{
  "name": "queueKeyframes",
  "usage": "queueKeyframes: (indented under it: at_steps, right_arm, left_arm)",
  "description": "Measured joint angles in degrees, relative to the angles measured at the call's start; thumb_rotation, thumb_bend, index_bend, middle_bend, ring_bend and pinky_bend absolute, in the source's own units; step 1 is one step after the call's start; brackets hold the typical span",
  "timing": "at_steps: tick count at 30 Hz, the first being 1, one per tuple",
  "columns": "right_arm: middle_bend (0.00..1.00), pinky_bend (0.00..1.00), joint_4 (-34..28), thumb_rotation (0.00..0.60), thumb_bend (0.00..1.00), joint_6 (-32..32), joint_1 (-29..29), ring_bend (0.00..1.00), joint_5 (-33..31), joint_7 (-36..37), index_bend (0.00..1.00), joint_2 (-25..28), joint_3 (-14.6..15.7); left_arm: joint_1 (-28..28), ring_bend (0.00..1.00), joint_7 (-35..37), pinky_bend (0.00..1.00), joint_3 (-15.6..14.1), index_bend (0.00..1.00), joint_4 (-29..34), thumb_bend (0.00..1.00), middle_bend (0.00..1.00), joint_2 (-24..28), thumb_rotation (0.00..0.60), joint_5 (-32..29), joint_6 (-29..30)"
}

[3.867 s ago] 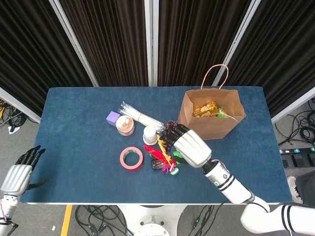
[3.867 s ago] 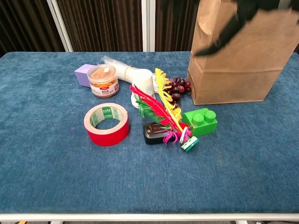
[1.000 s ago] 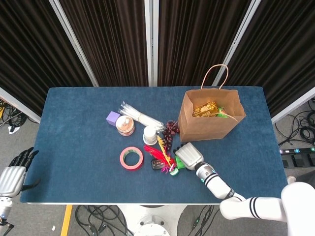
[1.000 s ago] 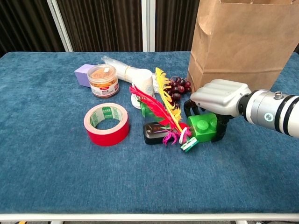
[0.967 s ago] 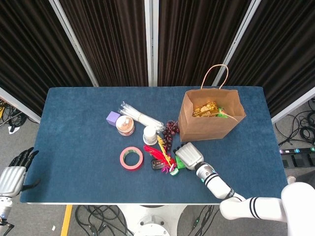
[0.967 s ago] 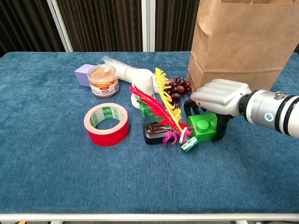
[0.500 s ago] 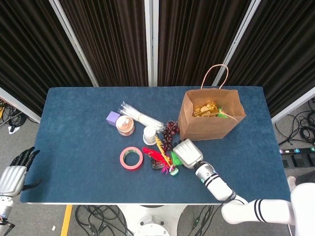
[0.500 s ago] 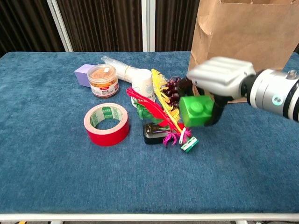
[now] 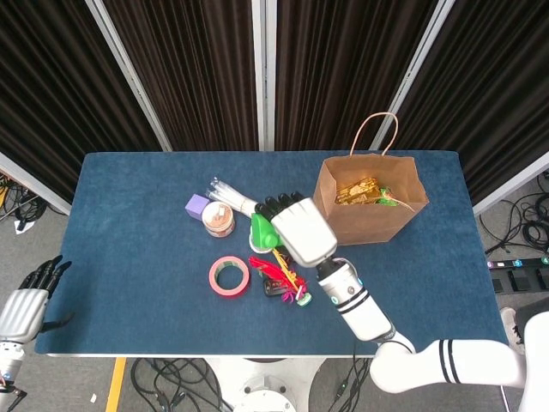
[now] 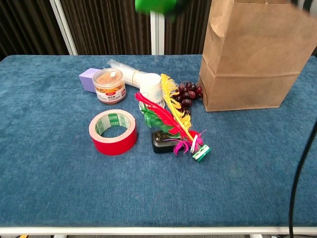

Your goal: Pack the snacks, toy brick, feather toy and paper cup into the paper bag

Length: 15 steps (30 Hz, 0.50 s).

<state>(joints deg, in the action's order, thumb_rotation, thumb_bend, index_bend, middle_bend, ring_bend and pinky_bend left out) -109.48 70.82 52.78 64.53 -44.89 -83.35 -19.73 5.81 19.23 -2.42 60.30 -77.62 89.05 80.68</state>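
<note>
right hand (image 9: 298,230) raised above table (image 9: 129,249), fingers curled round green toy brick (image 9: 262,230), brick held in the air over the paper cup area; in chest view only a green blur (image 10: 152,5) at top edge. left hand (image 9: 26,307) off the near-left table corner, holding nothing, fingers apart. paper bag (image 10: 250,59) upright at right side, snack packets (image 9: 358,190) visible inside from head view. paper cup (image 10: 152,90) standing near centre, feather toy (image 10: 171,116) lying just in front of it, touching a small black item (image 10: 162,141). dark red grapes (image 10: 188,93) between cup and bag. red tape roll (image 10: 113,132) left of feathers. snack jar (image 10: 109,85) and purple block (image 10: 88,78) behind the tape.
</note>
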Motion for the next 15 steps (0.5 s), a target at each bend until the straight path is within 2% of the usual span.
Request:
queueKeyframes:
  at_steps: [7,11,15]
  right_arm:
    - [0.52,0.52,2.58,0.600,0.11,9.62,-0.15,0.43,6.04,-0.78,0.50,0.73,-5.76]
    - [0.52,0.52,6.23,0.600,0.11,11.20,-0.57,0.43,5.23,-1.66,0.51,2.73,-8.97]
    - [0.52,0.52,10.09,0.600,0.11,11.69,-1.72,0.43,3.30,-2.39,0.51,4.99,-9.64]
  left_arm:
    - [0.00,0.02,0.04,0.17,-0.05,0.14,0.24,0.26,0.08,0.26,0.600,0.33,0.48]
    - [0.08,0.02,-0.25,0.17,0.02,0.14,0.69,0.27,0.08,0.49,0.600,0.45,0.68]
    - [0.21,0.02,-0.63,0.17,-0.04,0.14,1.09,0.26,0.08,0.55,0.600,0.56,0.54]
